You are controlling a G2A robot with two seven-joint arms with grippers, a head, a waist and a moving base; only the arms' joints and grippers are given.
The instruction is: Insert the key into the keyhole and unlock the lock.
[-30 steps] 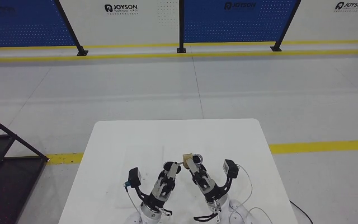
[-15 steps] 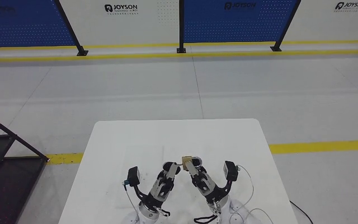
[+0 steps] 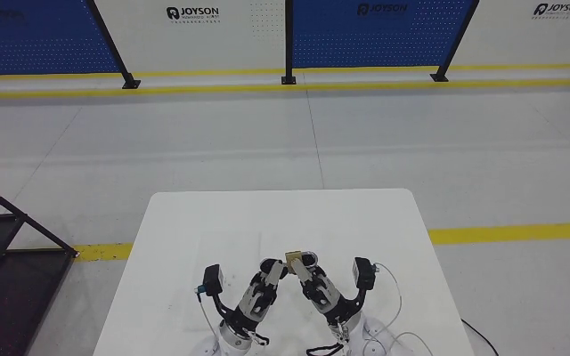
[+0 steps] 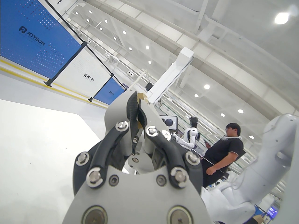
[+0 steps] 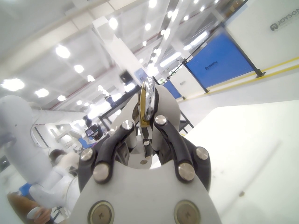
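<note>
Above the near edge of the table (image 3: 356,214), about midway along it, both grippers were held raised with their tips brought close together. The left gripper (image 3: 274,267) was clamped on the key (image 4: 140,96). In the left wrist view the brass seen past the black pads (image 4: 132,108) was the lock's body, and the key was hidden between them.

Just to its right, the lock (image 3: 296,257) was gripped by the right gripper (image 3: 305,267), with the brass body turned toward the key. In the right wrist view the chrome shackle (image 5: 149,94) was seen edge-on between the fingers, with a strip of brass beside it. The keyhole could not be made out, and it could not be told whether key and lock were touching.

The key was judged to be light, thin and stiff. It would be likely to pivot or slide in the pads if pushed off its axis, so it would best be held flat by the bow with the whole blade left free.

The lock was judged to be heavy for its size, hard and rigid, with a smooth shackle that would slip under load. It would best be taken by the flat faces of the body with the keyhole face left clear, and gripped firmly enough that the twist of unlocking could be resisted.
</note>
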